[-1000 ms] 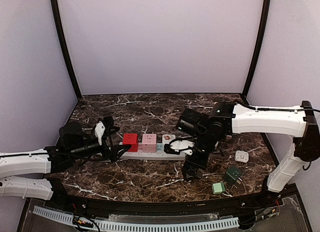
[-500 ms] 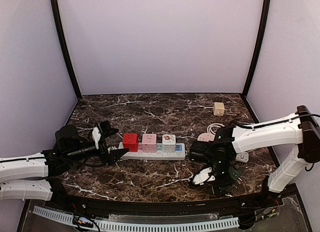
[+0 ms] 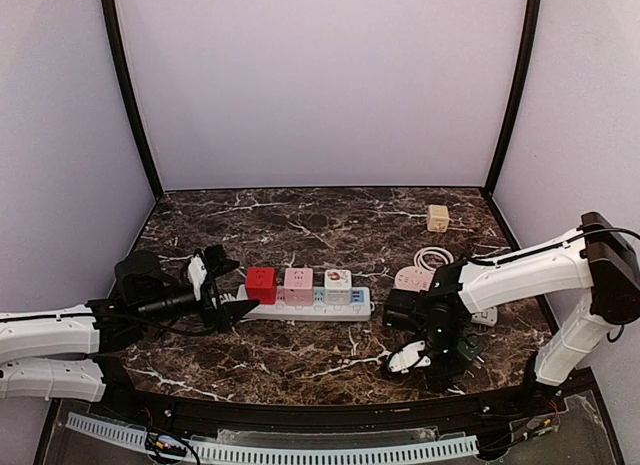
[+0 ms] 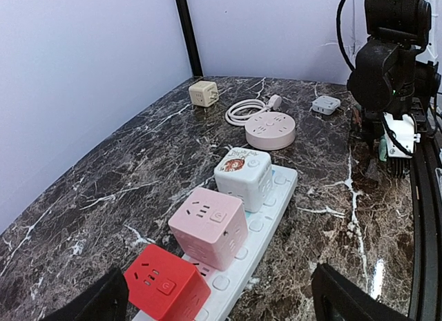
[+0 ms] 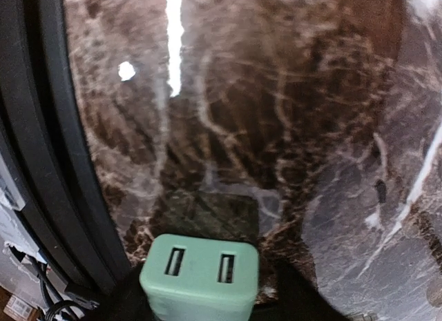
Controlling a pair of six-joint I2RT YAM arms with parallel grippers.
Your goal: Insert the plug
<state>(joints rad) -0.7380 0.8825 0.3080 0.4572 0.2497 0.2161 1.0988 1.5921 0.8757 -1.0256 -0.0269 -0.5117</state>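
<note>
A mint green plug (image 5: 200,273) with two slots on its face rests on the marble near the table's front rim. My right gripper (image 5: 200,304) is closing on it, one black finger at each side. From above, that gripper (image 3: 435,357) covers the plug at the front right. The white power strip (image 3: 300,308) lies mid-table carrying a red cube (image 3: 261,281), a pink cube (image 3: 298,281) and a white cube (image 3: 338,280). At the strip's left end my left gripper (image 3: 222,301) stands open, its fingers above and just left of the red cube (image 4: 166,286) and touching nothing.
A round pink socket (image 3: 412,277) with a coiled white cable (image 3: 432,257) lies right of the strip. A cream cube (image 3: 437,217) sits at the back right. A small white adapter (image 3: 485,313) and a dark green plug (image 3: 468,350) lie beside the right gripper. The black front rim (image 5: 62,162) runs close by.
The right arm has swung from the strip's right end down to the front right and is closing its jaws on the mint green plug. The left gripper has barely moved.
</note>
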